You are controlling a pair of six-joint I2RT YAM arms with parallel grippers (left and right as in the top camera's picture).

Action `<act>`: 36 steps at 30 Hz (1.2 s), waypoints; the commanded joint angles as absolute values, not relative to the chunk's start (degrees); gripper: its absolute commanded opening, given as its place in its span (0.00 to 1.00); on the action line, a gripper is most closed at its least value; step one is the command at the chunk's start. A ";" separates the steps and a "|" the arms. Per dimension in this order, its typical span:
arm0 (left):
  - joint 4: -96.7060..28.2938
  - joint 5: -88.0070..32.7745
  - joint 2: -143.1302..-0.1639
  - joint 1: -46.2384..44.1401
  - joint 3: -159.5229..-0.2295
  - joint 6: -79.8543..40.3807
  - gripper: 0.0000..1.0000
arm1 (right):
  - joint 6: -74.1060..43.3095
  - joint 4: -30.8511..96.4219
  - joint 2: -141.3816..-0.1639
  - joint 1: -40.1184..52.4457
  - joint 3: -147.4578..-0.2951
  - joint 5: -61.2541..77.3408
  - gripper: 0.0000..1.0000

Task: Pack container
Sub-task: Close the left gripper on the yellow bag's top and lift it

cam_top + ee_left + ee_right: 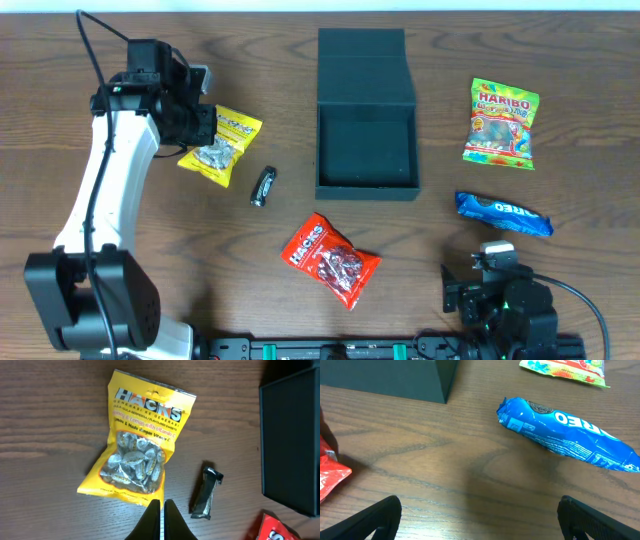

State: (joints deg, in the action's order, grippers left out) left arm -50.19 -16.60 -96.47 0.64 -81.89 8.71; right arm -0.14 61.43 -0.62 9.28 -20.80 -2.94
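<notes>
The container (366, 188) lies open and empty mid-surface (150, 40), so packing seems not yet begun. The left gripper (162, 519), fingers pressed together, hovers by the yellow Hacks packet (137, 455) and must open first. The right gripper (480, 520) has its fingers wide.

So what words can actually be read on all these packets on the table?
"HACKS", "GENERASI KE GENERASI": yellow sweets packet
"HACKS": red sweets packet
"HARIBO": gummy bag
"OREO": blue biscuit packet
Small dark wrapper and most of the finer print: too small or blurred to read.
</notes>
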 commanded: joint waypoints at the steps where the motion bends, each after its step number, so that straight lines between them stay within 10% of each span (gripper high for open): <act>1: -50.63 -17.39 -95.74 0.67 -82.04 7.73 0.06 | 0.47 61.69 -0.32 9.06 -20.47 -2.52 0.99; 4: -50.57 -17.41 -95.96 0.67 -82.02 8.86 0.20 | 0.47 61.69 -0.32 9.06 -20.47 -2.52 0.99; 7: -50.52 -16.49 -96.88 0.43 -82.02 9.45 0.95 | 0.47 61.69 -0.32 9.06 -20.47 -2.52 0.99; 36: -41.95 -0.60 -114.28 -5.10 -82.02 8.05 0.95 | 0.45 61.69 -0.32 9.06 -20.47 -2.52 0.99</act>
State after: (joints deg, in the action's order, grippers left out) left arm -42.13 -1.98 -111.48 -5.37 -81.89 8.80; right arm -0.14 61.43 -0.62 9.28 -20.80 -2.94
